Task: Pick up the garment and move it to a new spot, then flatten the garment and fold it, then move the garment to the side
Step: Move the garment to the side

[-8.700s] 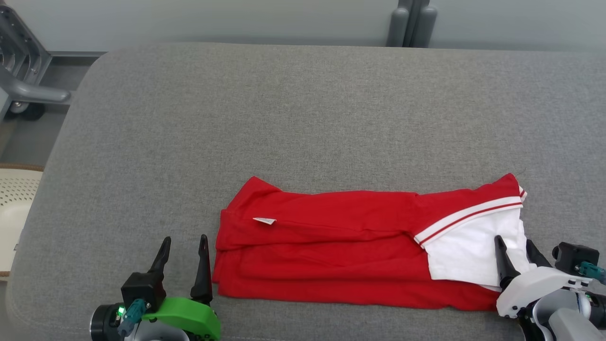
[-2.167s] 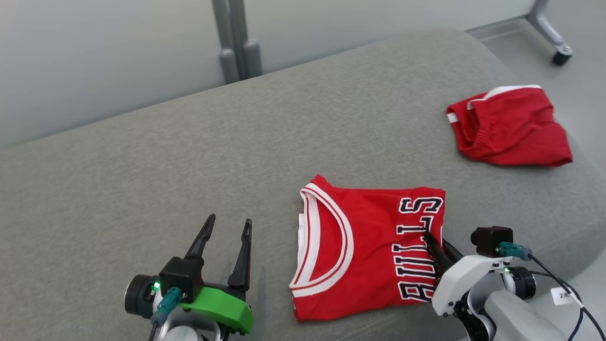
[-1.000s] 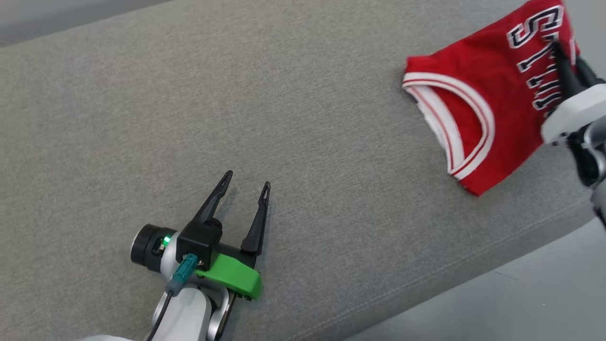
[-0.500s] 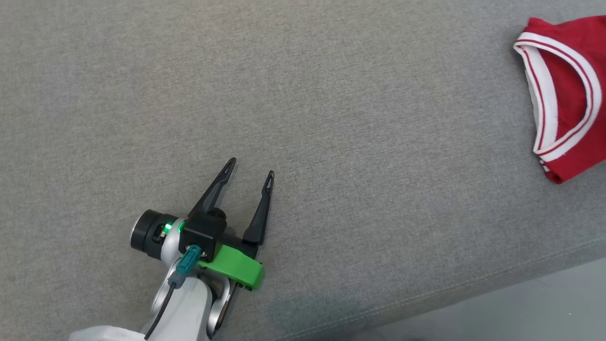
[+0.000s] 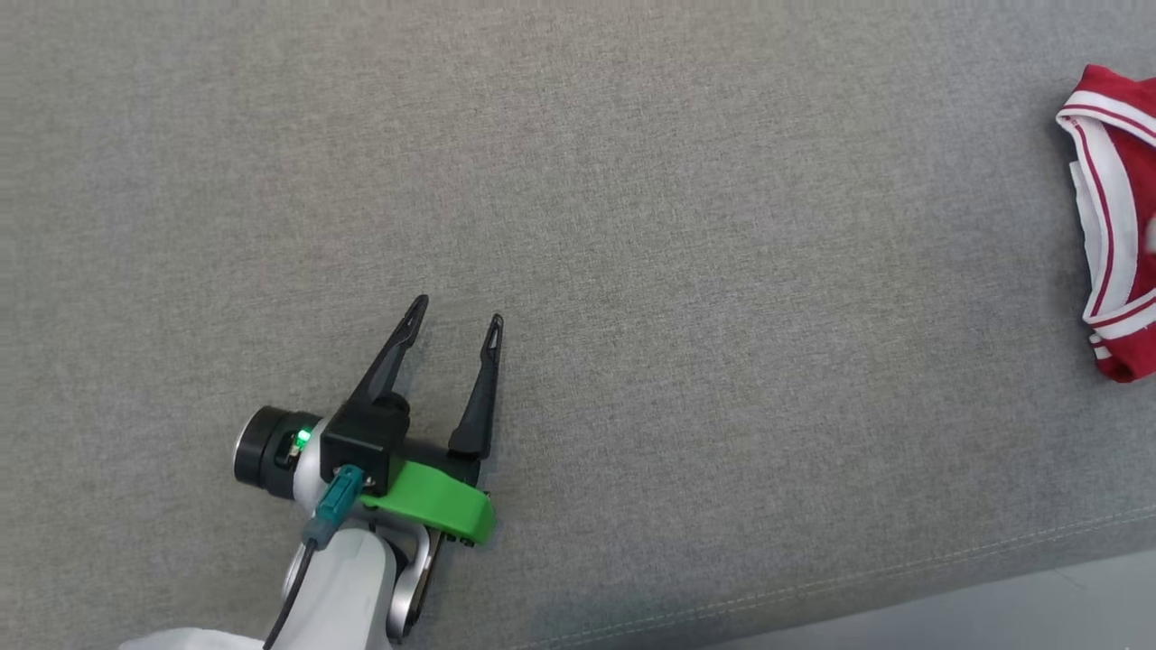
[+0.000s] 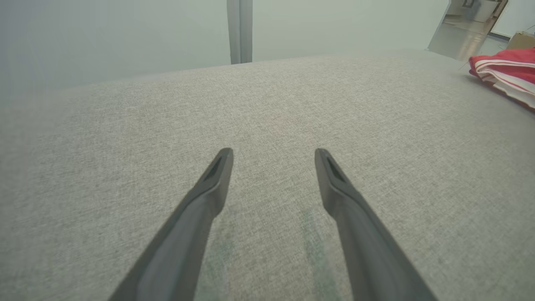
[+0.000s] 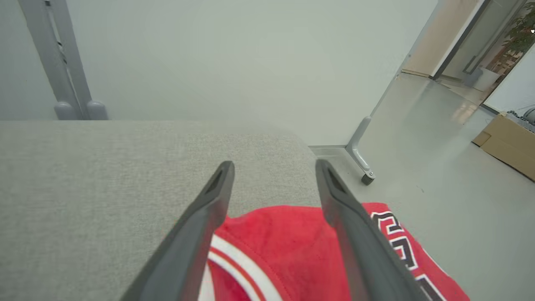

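The garment [image 5: 1115, 226], red with white red-striped trim, lies folded at the far right of the grey cushion. The left wrist view catches it at the upper right as the garment [image 6: 508, 71]. In the right wrist view, the garment [image 7: 292, 251] shows black-and-white lettering and rests just below my right gripper [image 7: 274, 164], whose fingers are spread open with nothing pinched. My left gripper [image 5: 456, 311] hovers open over bare cushion at the lower left, well away from the cloth, and its own camera shows the left gripper [image 6: 273, 152] empty.
The grey cushion [image 5: 632, 226] spans the head view, its stitched front edge running along the lower right with floor [image 5: 993, 623] beyond. Past the cushion's right end are a wheeled frame leg [image 7: 361, 167] and a cardboard box [image 7: 505, 142]. A grey post [image 6: 240, 29] stands behind.
The head camera has swung left, so the garment now sits at the view's right edge. My right gripper, down at the garment a second ago, now stands open above it.
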Controlling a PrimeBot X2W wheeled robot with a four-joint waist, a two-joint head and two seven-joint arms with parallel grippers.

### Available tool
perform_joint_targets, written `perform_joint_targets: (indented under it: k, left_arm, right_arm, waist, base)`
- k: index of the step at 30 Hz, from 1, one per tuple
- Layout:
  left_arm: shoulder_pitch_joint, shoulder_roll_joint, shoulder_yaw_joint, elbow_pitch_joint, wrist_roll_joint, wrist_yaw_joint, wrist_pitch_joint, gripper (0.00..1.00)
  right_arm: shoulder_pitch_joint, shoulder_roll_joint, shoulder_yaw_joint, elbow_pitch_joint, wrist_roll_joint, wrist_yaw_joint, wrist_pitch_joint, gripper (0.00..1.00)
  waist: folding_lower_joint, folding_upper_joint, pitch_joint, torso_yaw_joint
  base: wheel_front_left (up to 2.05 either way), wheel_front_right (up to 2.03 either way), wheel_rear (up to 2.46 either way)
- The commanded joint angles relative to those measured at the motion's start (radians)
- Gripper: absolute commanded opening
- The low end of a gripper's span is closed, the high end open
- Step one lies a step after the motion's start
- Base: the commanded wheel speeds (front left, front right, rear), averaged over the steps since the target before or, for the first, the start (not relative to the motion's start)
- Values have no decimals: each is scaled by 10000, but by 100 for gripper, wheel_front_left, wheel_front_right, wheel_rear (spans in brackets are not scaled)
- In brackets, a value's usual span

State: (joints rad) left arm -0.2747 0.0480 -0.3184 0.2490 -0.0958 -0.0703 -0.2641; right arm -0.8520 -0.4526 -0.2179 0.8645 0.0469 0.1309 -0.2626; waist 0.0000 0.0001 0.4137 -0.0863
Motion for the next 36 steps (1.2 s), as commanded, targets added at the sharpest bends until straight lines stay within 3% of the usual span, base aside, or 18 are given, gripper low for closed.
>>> perform_joint_targets:
  k: [1,3,5,13,21,36]
  left_arm:
    - [137,56,89,0,-67,98,9,100]
    - [264,54,212,61,-202,262,9,100]
    - [381,51,290,85,-231,370,9,100]
    - [1068,48,1077,640,-403,661,9,100]
    - [1613,46,1709,1187,-334,694,10,100]
    - [1755,46,2544,2110,-266,742,10,100]
  right_arm:
    - [536,375,107,-363,-136,-7,-18,100]
    - [1442,1142,539,-1385,-31,-7,-18,100]
    - [2016,1493,740,-1855,207,-8,-20,100]
    - [4248,2711,1870,-2632,894,-7,-19,100]
    - [5285,3195,2360,-2719,1200,-7,-20,100]
    - [6079,3495,2397,-3367,-313,-7,-20,100]
  waist:
    - [0,-1,-382,133]
    - [0,-1,-813,269]
    - [0,-1,-1128,379]
    - [0,-1,-2532,841]
    - [0,-1,-3474,1023]
    - [0,-1,-4360,1102]
  base:
    - [0,0,0]
    - [0,0,0]
    - [0,0,0]
    - [0,0,0]
    - [0,0,0]
    - [0,0,0]
